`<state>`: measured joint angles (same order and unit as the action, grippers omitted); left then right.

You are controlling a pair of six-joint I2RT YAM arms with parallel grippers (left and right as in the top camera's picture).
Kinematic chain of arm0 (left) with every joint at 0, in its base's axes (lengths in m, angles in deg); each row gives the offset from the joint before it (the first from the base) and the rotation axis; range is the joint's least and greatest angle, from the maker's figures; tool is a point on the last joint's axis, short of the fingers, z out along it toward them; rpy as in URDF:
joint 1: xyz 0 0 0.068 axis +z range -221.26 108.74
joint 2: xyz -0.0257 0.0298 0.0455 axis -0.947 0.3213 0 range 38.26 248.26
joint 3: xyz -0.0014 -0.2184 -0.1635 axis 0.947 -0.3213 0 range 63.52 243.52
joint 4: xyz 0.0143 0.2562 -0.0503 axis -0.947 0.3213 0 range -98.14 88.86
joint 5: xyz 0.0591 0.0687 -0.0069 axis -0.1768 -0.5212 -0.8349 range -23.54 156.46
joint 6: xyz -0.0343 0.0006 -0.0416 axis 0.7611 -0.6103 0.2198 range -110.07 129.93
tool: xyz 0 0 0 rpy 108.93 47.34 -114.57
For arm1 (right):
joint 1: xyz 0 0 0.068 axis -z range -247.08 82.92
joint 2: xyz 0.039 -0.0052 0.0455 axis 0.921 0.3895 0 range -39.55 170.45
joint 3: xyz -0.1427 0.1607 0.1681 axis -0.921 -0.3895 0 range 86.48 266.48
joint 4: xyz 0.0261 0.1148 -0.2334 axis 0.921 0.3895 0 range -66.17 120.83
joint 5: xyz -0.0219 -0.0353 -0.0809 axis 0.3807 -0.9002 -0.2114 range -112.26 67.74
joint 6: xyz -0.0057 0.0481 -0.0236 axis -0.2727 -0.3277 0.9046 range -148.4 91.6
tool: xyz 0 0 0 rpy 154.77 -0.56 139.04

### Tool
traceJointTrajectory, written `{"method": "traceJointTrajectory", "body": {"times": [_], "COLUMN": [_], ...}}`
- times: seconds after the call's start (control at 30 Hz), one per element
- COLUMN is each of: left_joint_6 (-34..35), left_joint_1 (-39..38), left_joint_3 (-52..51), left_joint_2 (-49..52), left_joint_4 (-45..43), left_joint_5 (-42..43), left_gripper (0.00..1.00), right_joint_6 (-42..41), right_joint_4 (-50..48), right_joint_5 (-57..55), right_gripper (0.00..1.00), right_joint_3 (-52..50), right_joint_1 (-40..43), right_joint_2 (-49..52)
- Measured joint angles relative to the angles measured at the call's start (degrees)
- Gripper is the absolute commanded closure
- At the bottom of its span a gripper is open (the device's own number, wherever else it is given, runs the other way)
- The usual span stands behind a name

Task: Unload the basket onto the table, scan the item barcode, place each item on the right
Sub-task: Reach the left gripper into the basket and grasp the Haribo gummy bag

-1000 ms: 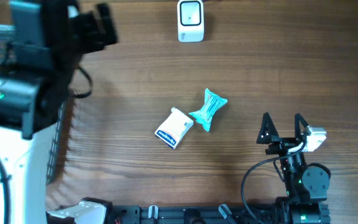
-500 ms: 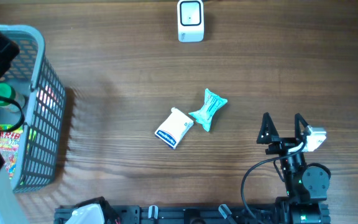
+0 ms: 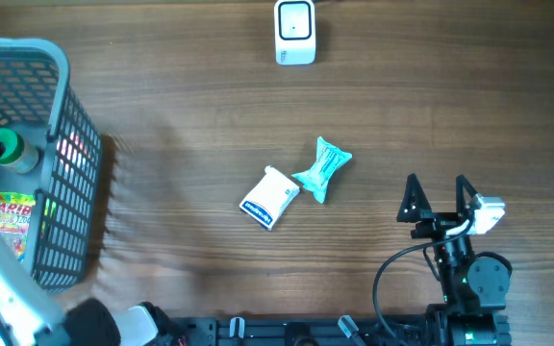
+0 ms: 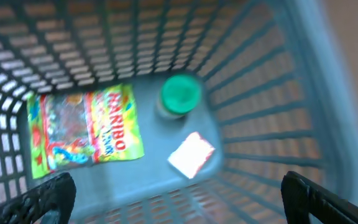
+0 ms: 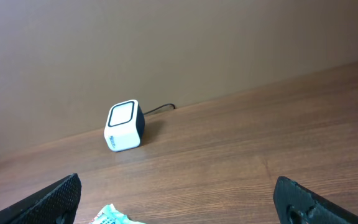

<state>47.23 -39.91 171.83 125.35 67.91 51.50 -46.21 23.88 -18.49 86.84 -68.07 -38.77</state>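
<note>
Two small items lie touching in the middle of the bench point(image 3: 469, 96). One is a white packet point(image 3: 269, 198) with a blue label, lying at a tilt. Just to its right is a crinkled teal wrapper point(image 3: 323, 169), pinched in at the waist. The white barcode scanner point(image 3: 295, 32) stands at the far edge, well apart from both.

The right claw point(image 3: 438, 187) is released, its fingers spread wide. It sits to the right of the wrapper and a little nearer, touching nothing.

The left claw point(image 4: 176, 196) is also released and hangs over the grey basket point(image 3: 75, 163) at the left side, well apart from the two packets. In the basket lie a Haribo bag point(image 4: 86, 134), a green-capped bottle point(image 4: 180, 96) and a small white packet point(image 4: 191, 154).
</note>
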Motion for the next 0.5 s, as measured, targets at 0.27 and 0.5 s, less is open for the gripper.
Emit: {"method": "traceJointTrajectory", "body": {"times": [0.27, 0.5], "left_joint_6": [1.42, 3.78], "left_joint_1": [0.87, 0.92], "left_joint_3": [-11.21, -20.15], "left_joint_2": [2.45, 2.43], "left_joint_4": [-3.34, -6.19], "left_joint_5": [0.02, 0.0], "left_gripper": [0.0, 0.0], "right_joint_6": [0.02, 0.02], "right_joint_4": [0.0, 0.0], "right_joint_5": [0.0, 0.0], "right_gripper": [0.0, 0.0], "right_joint_3": [0.0, 0.0], "right_joint_1": [0.0, 0.0], "right_joint_2": [0.0, 0.02]}}
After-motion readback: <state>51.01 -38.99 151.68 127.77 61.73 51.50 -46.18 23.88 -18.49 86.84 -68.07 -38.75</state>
